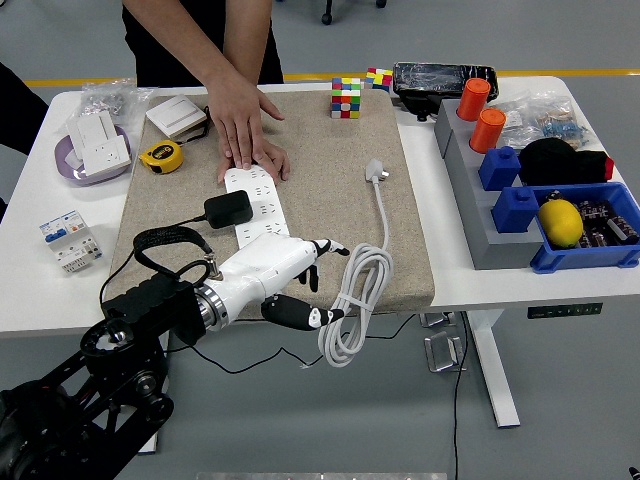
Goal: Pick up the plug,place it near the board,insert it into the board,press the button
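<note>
While the left hand (290,275) hangs over the mat's (330,190) near edge, we see its white fingers (325,247) spread and its dark thumb pointing right, with nothing held in them. We find the plug (228,209), a black block, sitting on the left side of the white board (254,200), and its thin black lead loops left and down toward the arm. The plug lies beyond the hand, toward the table's far-left side, and apart from it. We see the board running from the mat's far-left part toward its near edge, where the hand covers its near end. A person at the table's far edge presses both hands, one over the other, on the board's far end. We note the board's own white cable (352,300) coiled at the mat's near edge just right of the fingers, its white plug end (375,171) lying free near the mat's middle. On the table's left side we see a yellow tape (160,155), a white switch (177,117), a socket on a purple tray (95,150) and a breaker (68,240) close to the left edge. A cube (346,98) stands at the mat's far edge. On the right side, we see orange cups (480,115), blue blocks and a lemon (560,221) in a blue bin.
</note>
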